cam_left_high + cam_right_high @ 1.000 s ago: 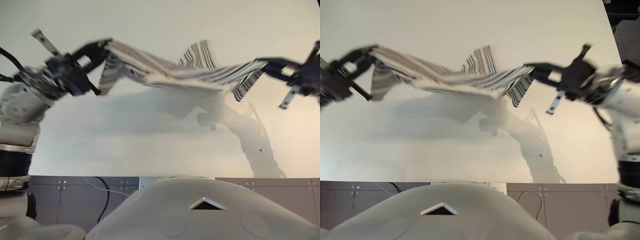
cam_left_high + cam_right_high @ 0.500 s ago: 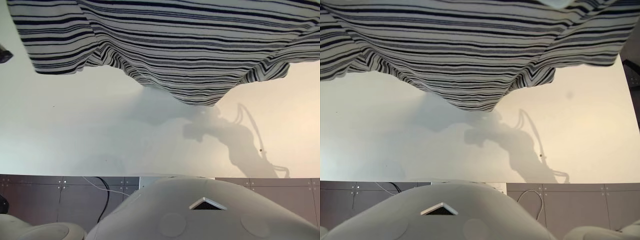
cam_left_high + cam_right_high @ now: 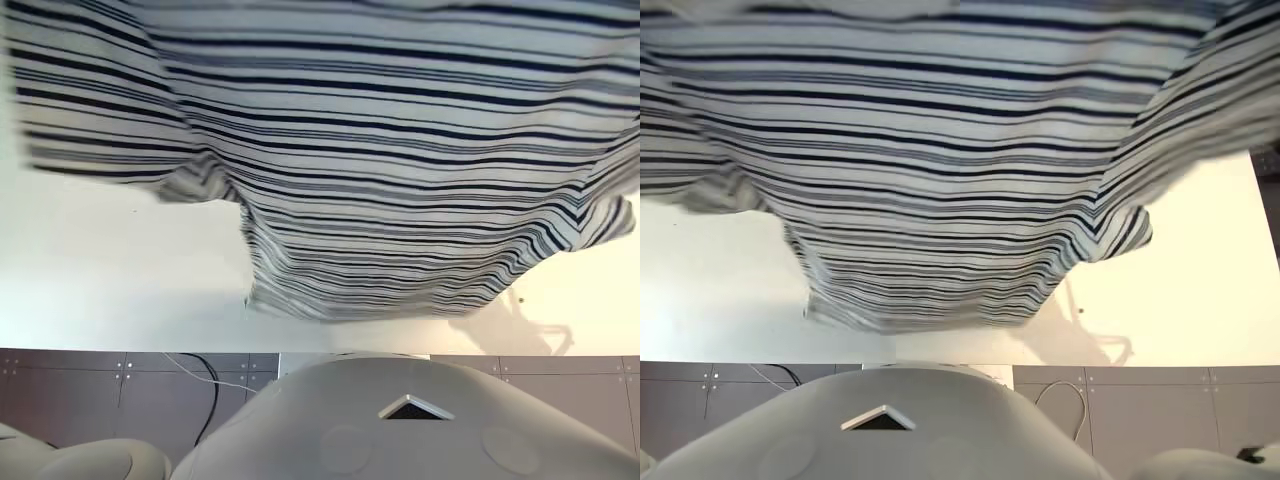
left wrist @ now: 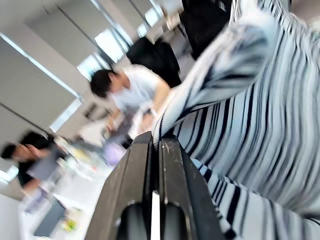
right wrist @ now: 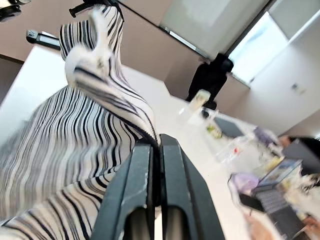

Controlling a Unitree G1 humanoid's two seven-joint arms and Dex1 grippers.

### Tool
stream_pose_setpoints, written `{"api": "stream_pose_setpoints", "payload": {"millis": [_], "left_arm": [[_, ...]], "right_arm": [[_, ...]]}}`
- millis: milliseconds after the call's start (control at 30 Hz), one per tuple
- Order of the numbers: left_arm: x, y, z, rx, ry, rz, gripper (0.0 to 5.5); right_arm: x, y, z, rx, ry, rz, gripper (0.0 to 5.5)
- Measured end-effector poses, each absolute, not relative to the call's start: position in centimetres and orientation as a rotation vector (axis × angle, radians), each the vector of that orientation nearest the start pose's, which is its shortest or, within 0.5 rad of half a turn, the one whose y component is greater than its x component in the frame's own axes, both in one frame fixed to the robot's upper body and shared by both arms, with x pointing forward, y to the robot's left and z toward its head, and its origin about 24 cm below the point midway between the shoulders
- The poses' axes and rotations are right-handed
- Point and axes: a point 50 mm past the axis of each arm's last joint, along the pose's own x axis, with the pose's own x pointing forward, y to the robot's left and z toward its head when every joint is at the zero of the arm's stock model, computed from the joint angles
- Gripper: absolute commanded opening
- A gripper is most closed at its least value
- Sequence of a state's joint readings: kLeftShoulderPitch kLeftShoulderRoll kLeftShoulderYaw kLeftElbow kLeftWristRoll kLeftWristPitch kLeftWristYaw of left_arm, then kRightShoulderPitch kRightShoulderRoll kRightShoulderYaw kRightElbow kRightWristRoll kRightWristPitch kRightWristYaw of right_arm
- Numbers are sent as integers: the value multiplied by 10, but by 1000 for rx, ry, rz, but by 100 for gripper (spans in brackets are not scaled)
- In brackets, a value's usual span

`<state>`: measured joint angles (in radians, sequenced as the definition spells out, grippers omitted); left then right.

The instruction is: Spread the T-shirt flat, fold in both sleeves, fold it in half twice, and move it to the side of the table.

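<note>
Change: a second ago the T-shirt point(image 3: 380, 180) was a twisted band pulled between the two grippers above the table. Half a second ago it hung as a wide sheet across the top of the head views. Now the sheet reaches further down, and its lower edge is close to the table's near edge as seen from the head.
T-shirt: white with dark stripes, held up in the air and spread wide, not lying on the table. One sleeve hangs out on the robot's left, and a rumpled corner droops on the right. The lower middle part hangs in loose folds.
Left gripper point(image 4: 160, 142): both fingers are pressed together, with a fold of the striped cloth pinched between the tips. The cloth fans away from that point.
Right gripper point(image 5: 159, 142): clamped tight on another edge of the shirt. The cloth rises from the fingertips into a bunched peak and drops away in a broad striped sweep.
Table point(image 3: 110, 270): a pale, plain top that shows beneath and on both sides of the hanging shirt.
Table front: grey panels point(image 3: 130, 385) with a dark cable point(image 3: 205, 385) looping down across them.
</note>
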<state>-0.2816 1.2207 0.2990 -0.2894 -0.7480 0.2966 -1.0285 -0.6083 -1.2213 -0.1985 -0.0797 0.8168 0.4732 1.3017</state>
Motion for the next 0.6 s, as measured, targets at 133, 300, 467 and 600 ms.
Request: {"api": "stream_pose_setpoints", "payload": {"millis": [133, 300, 467, 600], "left_arm": [[277, 249, 211, 612, 52, -956, 11], [337, 223, 131, 552, 226, -898, 11], [372, 189, 69, 598, 413, -704, 66], [388, 182, 74, 646, 350, -498, 118]], "right_arm": [[317, -247, 243, -442, 91, 1128, 10], [365, -217, 135, -447, 389, 980, 10], [377, -190, 67, -618, 531, 716, 81], [402, -166, 99, -620, 310, 467, 130]]}}
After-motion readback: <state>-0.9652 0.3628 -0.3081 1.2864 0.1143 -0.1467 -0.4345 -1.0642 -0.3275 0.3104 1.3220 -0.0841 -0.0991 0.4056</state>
